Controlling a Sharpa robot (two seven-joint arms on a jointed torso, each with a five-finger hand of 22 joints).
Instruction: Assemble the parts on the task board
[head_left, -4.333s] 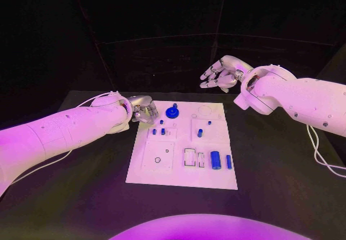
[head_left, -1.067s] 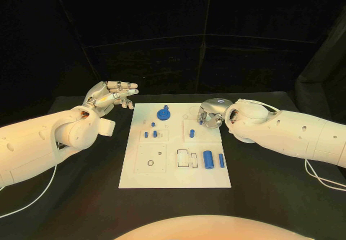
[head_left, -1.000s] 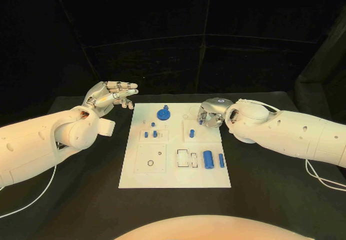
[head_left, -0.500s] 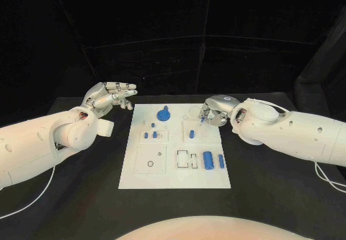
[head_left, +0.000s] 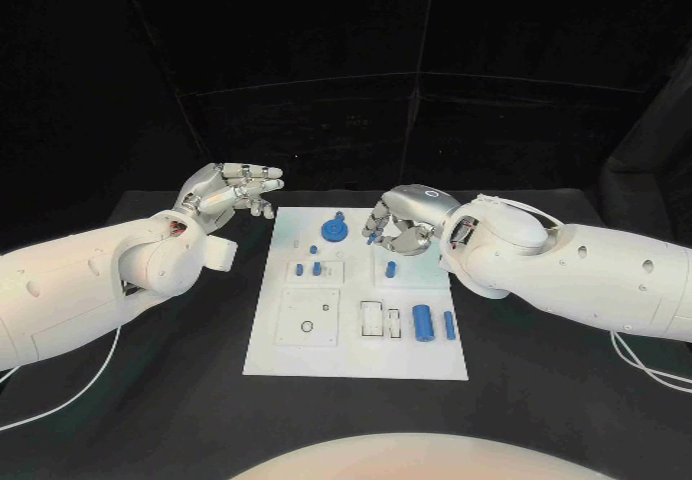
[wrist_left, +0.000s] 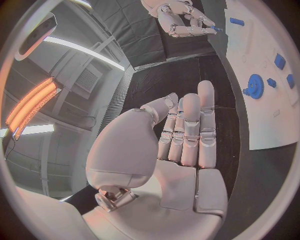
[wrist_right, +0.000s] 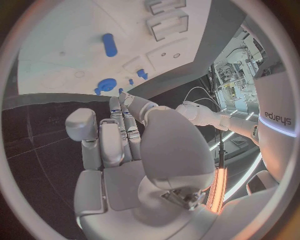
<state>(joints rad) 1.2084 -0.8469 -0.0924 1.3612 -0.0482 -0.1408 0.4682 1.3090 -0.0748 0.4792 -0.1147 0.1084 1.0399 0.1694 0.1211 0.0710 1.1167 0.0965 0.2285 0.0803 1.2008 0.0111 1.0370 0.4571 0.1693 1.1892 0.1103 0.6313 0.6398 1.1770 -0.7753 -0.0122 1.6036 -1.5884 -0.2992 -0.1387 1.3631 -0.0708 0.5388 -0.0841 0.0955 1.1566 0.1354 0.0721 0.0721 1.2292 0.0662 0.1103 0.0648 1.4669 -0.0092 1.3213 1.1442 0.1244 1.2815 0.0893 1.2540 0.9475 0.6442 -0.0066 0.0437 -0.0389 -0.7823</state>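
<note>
The white rectangular task board lies flat in the middle of the black table, its long side running away from the robot. On its far end stands a blue gear-shaped part with a small knob. Just nearer sit two short blue pegs side by side, and across from them on the board's right half a single blue peg. On the near right part of the board a thick blue cylinder lies beside a thinner blue rod, with white rectangular slots just beside them on the left. A small dark ring marks the near left panel.

The silver right hand hangs over the far right part of the board, fingers curled downward, and pinches a small blue part at its fingertips; the left wrist view shows this blue tip between the fingers. In the right wrist view the right hand's fingers fold over the palm, with the board and its blue pieces beyond them.

The silver left hand is raised off the board's far left corner, above the table, holding nothing. The left wrist view shows its fingers straight and together, released, with the gear part visible past them.
</note>
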